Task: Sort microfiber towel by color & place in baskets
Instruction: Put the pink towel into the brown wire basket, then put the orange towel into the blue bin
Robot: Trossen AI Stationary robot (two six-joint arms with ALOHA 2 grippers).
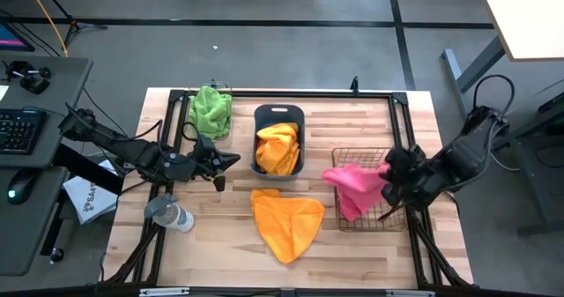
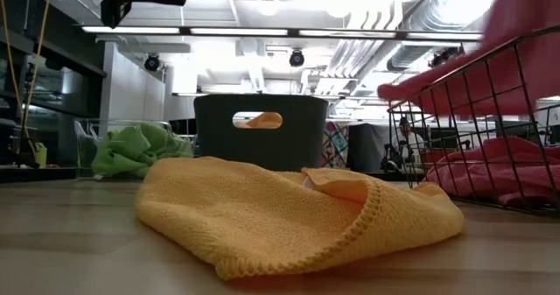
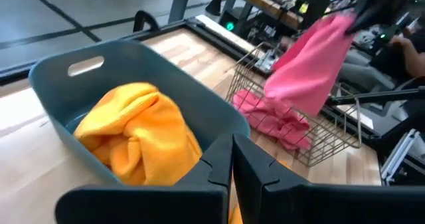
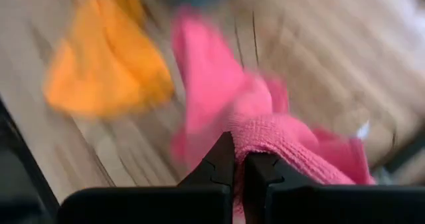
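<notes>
A light wooden table (image 1: 370, 253) fills the centre of the overhead frame, with a dark arm reaching in from each side; along its upper half stand three baskets in a row; the clear bin (image 1: 214, 116) at upper left holds a green towel (image 1: 211, 109); the teal-blue tub (image 1: 278, 140) in the middle holds a yellow towel (image 1: 278, 147); the wire-mesh basket (image 1: 370, 218) at centre right already has pink cloth lying in its bottom, seen in the left wrist view. Below the tub, at lower centre, a second yellow towel (image 1: 286, 222) lies spread flat on the wood, well apart from any gripper. The right gripper (image 1: 388, 181), at right of centre, has its fingers pinched together on a pink towel (image 1: 354, 184), which hangs over the near-left rim of the wire basket; the step in hand looks like dropping pink into that basket. The left gripper (image 1: 222, 162), left of centre just beside the tub, has its fingers closed and empty. Next, I judge, the right fingers must part above the basket; then the loose yellow towel needs lifting into the tub.
</notes>
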